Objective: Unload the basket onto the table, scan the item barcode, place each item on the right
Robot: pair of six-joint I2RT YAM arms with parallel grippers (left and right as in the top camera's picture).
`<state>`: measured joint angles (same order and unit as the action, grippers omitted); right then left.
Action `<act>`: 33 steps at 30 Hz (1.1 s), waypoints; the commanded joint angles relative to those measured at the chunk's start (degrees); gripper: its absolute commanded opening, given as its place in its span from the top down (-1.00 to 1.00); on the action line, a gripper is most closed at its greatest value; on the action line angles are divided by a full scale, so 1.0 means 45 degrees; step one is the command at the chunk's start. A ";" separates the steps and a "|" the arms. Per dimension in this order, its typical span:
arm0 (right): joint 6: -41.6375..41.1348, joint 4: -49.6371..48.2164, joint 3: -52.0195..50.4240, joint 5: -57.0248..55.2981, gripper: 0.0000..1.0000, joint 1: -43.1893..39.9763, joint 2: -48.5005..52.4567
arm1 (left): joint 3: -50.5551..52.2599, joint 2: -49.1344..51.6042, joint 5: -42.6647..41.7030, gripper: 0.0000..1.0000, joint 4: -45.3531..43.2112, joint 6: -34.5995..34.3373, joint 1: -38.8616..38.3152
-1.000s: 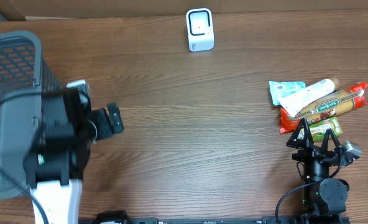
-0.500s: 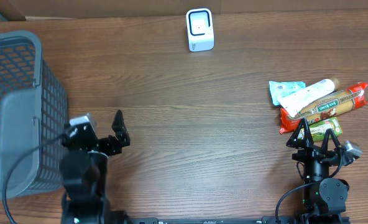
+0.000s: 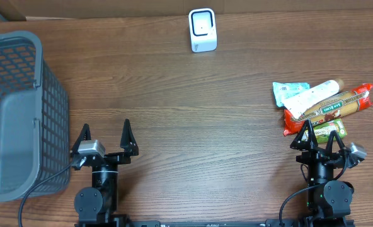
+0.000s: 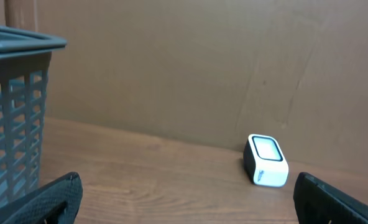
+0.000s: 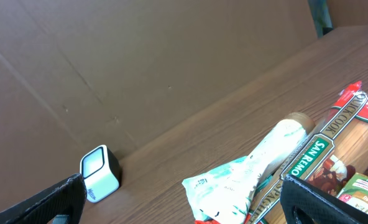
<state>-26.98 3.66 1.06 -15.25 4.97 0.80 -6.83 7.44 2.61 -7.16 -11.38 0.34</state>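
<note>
a heap of grocery packets (image 3: 298, 119) is seen lying on the brown wooden table (image 3: 199, 126), well to the right of the small white barcode scanner (image 3: 203, 29) and nearer the arms than it. in the heap a long red and gold spaghetti pack (image 3: 338, 106) is laid slantwise. a white tube with a tan cap (image 3: 312, 96) is pressed along its scanner-facing side, and a teal pouch (image 3: 290, 92) is tucked partly under the tube. a green packet (image 3: 330, 131) is found on the side furthest from the scanner. nothing from the heap is being held.

the scanner itself is set down, window facing up, just in front of the brown cardboard wall (image 4: 171, 74).

the right gripper (image 3: 321, 131) is parked at the heap's near edge, its jaws spread wide and empty. from the right wrist its dark fingers (image 5: 41, 205) are seen framing scanner and heap alike. whether the tips touch the green packet cannot be told.

the left gripper (image 3: 105, 129) is set down to the left of the scanner and well away from it, jaws likewise gaping with nothing between them.

further left of the scanner, a grey plastic mesh basket (image 3: 16, 113) is stood just beside that arm.
</note>
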 commanded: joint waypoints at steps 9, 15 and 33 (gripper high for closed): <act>0.0092 -0.0087 -0.0136 -0.0034 -1.00 0.0058 -0.0141 | 0.1462 -0.1020 0.0165 -0.99 -0.1583 0.0146 -0.0073; 0.0092 -0.0087 -0.0136 -0.0034 -1.00 0.0058 -0.0141 | 0.1457 -0.1617 0.0170 -0.99 -0.1146 0.0151 -0.0073; 0.0092 -0.0087 -0.0136 -0.0034 -1.00 0.0058 -0.0141 | 0.1443 -0.1501 0.0092 -0.99 0.2482 0.0199 -0.0083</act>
<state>-26.94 3.64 1.06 -15.25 4.97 0.80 -0.47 0.93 2.72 4.34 -11.38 0.34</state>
